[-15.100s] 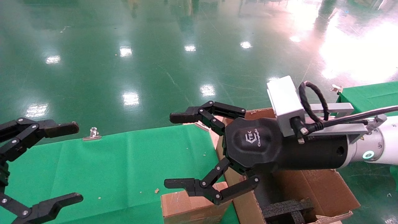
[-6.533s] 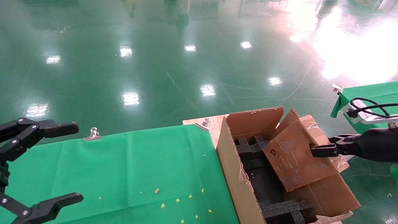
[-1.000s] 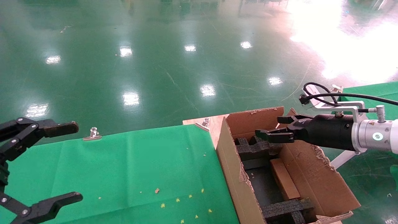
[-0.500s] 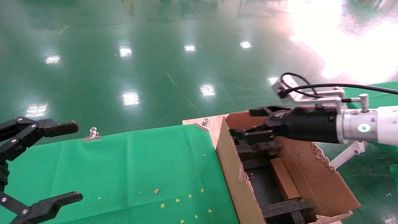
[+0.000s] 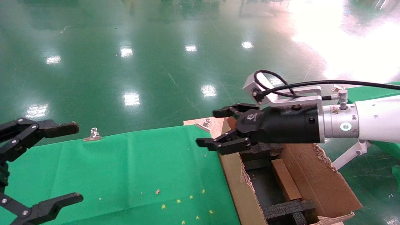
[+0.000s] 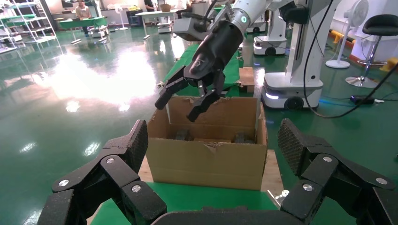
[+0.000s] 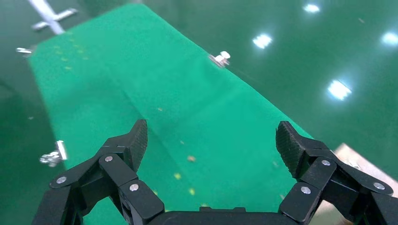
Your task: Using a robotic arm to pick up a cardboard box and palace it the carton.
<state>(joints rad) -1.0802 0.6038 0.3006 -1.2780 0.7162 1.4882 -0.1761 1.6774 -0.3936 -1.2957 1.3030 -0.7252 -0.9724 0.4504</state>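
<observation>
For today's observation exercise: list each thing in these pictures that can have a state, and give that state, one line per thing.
right gripper: open, empty, above the carton's left wall
left gripper: open, empty, parked at the cloth's left
cardboard box: inside the carton, released
carton: flaps open, foam blocks inside
green cloth: spread flat, clipped at the far edge

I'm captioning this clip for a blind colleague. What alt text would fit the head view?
The right gripper, open and empty on its white arm, hovers over the carton's far-left edge beside a green-covered table. The cardboard box lies inside the carton between black foam blocks. The left gripper sits open at the far left.
</observation>
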